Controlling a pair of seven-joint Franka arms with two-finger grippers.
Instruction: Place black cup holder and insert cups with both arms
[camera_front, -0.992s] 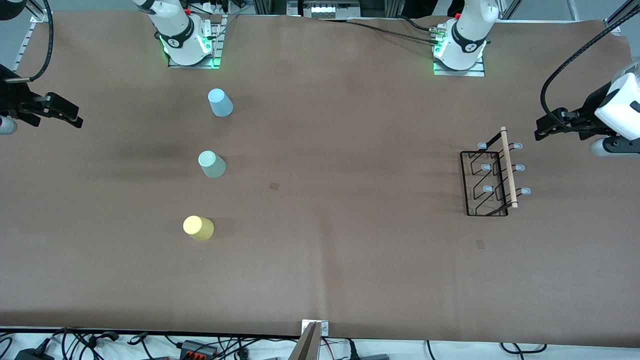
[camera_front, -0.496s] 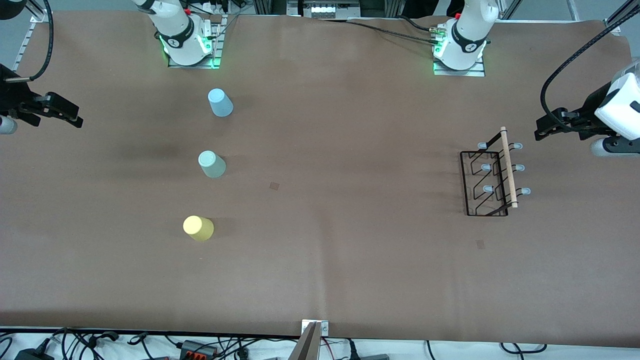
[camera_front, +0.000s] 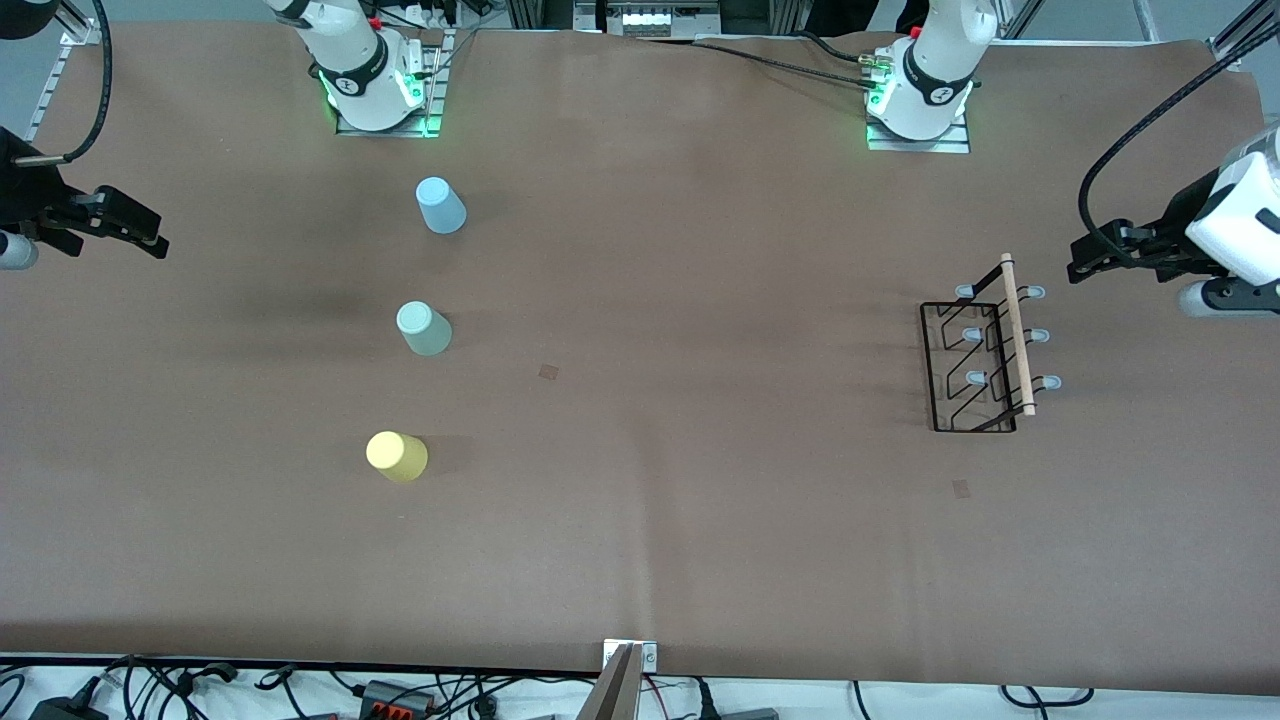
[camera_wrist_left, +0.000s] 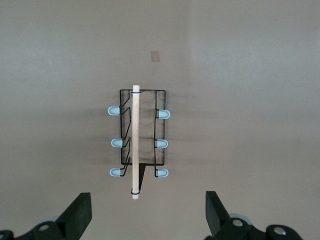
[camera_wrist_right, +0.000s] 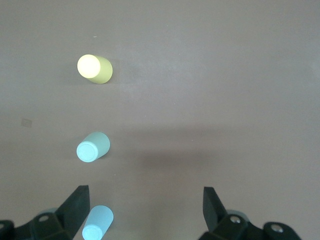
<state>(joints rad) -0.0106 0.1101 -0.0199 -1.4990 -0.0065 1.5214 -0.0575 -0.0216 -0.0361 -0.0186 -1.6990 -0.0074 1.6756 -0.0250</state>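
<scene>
Overhead, front view: black cup holder (camera_front: 978, 352) upright near left arm's end of table; blue cup (camera_front: 440, 205), mint cup (camera_front: 424, 328), yellow cup (camera_front: 396, 456) in row toward right arm's end, yellow nearest camera. Left gripper (camera_front: 1085, 262) and right gripper (camera_front: 150, 240) hover at table's ends.

Left wrist view: fingers (camera_wrist_left: 80, 212) wide apart above holder; wooden handle (camera_wrist_left: 135, 142) likeliest grip; wire frame looks light, stiff.

Right wrist view: fingers (camera_wrist_right: 77, 202) apart over upturned cups; plastic probably light, slippery.
</scene>
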